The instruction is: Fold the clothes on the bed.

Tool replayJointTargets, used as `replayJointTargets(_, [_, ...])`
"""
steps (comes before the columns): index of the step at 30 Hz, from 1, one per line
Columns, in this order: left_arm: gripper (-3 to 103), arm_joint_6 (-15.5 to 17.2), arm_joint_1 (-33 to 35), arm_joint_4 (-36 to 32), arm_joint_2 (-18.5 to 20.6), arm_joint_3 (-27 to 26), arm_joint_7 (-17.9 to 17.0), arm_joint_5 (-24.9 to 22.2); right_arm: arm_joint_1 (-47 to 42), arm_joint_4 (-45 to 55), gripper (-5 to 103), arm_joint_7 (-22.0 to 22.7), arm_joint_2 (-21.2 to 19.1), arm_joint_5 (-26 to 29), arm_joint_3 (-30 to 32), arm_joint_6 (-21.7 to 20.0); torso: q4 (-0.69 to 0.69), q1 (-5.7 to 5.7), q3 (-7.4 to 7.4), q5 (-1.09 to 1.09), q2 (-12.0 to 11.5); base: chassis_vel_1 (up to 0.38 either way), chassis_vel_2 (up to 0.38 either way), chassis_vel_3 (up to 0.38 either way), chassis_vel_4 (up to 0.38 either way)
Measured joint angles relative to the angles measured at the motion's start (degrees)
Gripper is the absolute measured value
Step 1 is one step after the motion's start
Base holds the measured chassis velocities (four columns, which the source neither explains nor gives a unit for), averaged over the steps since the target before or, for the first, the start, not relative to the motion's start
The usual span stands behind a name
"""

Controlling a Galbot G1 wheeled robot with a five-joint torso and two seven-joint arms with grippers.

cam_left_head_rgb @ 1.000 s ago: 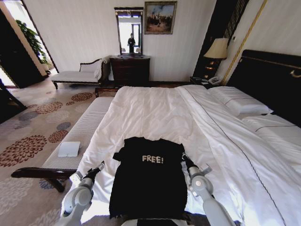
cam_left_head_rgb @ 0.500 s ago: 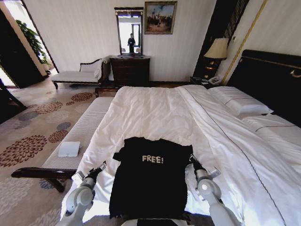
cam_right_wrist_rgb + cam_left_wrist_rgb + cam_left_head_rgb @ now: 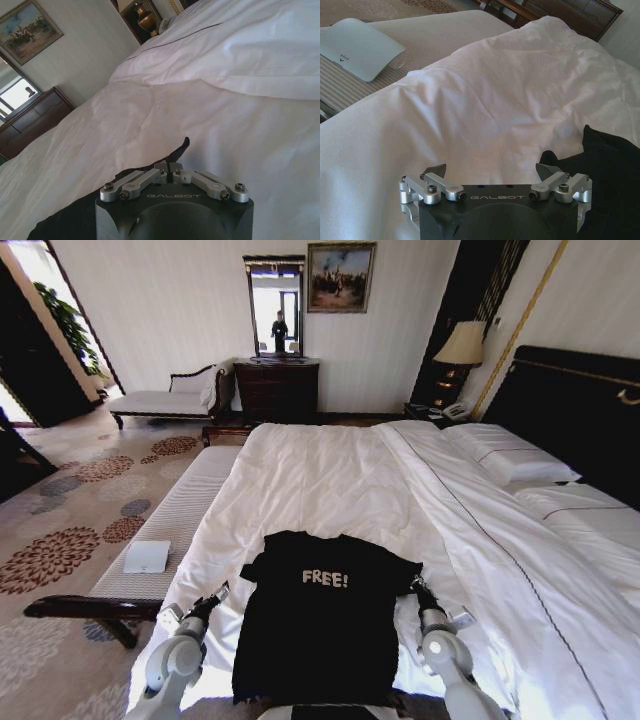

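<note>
We see the black T-shirt (image 3: pixel 320 625) lying flat and face up on the white duvet (image 3: pixel 330 480) at the near end of the bed (image 3: pixel 560 570), its lettering reading upright to the head camera, so that its long axis runs from the hem closest to us toward the collar farther up the mattress. The right gripper (image 3: pixel 418 587) sits at the tip of the shirt's right sleeve; in the right wrist view its fingers (image 3: pixel 161 166) are drawn together over a peak of black cloth, and we judge it to be pinching that sleeve. The left gripper (image 3: pixel 217 594) stands just beside the opposite sleeve, apart from the cloth; in the left wrist view its jaws are spread wide, with the sleeve edge (image 3: pixel 555 157) lying ahead of it and toward the shirt side. We therefore take the right arm to be engaged and the left arm to be the nearer one for the other sleeve. Any fold across the shirt would, in our judgement, carry a sleeve inward, square to the long axis.
</note>
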Motion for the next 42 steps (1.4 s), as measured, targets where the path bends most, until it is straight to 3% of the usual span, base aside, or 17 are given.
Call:
replayJointTargets(21, [100, 0.01, 0.12, 0.34, -1.46, 0.47, 0.03, 0.76, -1.64, -0.2, -2, 1.42, 0.88, -1.59, -0.09, -0.1, 0.0, 0.0, 0.0, -0.01, 0.0, 0.0, 0.0, 0.0, 0.0])
replayJointTargets(24, [100, 0.01, 0.21, 0.35, -1.51, 0.38, 0.06, 0.77, -2.29, 1.42, 14, 3.53, 1.15, -1.06, 0.6, -1.3, 0.0, 0.0, 0.0, 0.0, 0.0, 0.0, 0.0, 0.0, 0.0])
replayJointTargets(26, [100, 0.01, 0.23, 0.35, -1.51, 0.33, 0.06, 0.77, -2.47, 2.02, 14, 3.91, 1.2, -0.66, 0.92, -1.66, 0.0, 0.0, 0.0, 0.0, 0.0, 0.0, 0.0, 0.0, 0.0])
replayJointTargets(29, [100, -0.02, 0.38, 0.35, -1.46, 0.11, 0.1, 0.77, -2.97, 4.55, 29, 5.98, 1.19, 2.17, 2.62, -3.5, -0.01, 0.0, 0.0, -0.01, 0.0, 0.0, 0.0, 0.0, 0.0])
replayJointTargets(32, [100, -0.07, 0.42, 0.43, -1.43, 0.09, 0.12, 0.79, -2.64, 4.83, 35, 6.59, 0.5, 4.02, 3.38, -4.45, -0.01, 0.0, 0.0, 0.0, 0.0, 0.0, 0.0, 0.0, 0.0])
replayJointTargets(33, [100, -0.07, 0.42, 0.48, -1.49, 0.14, 0.12, 0.9, -1.88, 4.36, 46, 6.49, -0.59, 6.08, 3.71, -5.38, -0.01, 0.0, 0.0, 0.0, 0.0, 0.0, 0.0, 0.0, 0.0])
replayJointTargets(38, [100, -0.07, 0.4, 0.49, -1.77, 0.41, 0.12, 1.26, -0.08, 2.6, 57, 4.38, -3.08, 13.33, 4.12, -9.13, 0.0, 0.0, 0.0, 0.0, 0.0, 0.0, 0.0, 0.0, 0.0])
replayJointTargets(40, [100, -0.08, 0.55, 0.49, -1.86, 0.46, 0.12, 1.52, 1.81, 0.3, 74, 1.98, -4.47, 16.75, 4.15, -11.11, 0.01, 0.0, 0.0, 0.0, 0.0, 0.0, 0.0, 0.0, 0.0])
replayJointTargets(42, [100, -0.07, 0.61, 0.48, -1.85, 0.43, 0.13, 1.54, 2.21, -0.45, 74, 1.1, -4.77, 16.91, 4.07, -11.31, 0.01, 0.0, 0.0, 0.0, 0.0, 0.0, 0.0, 0.0, 0.0])
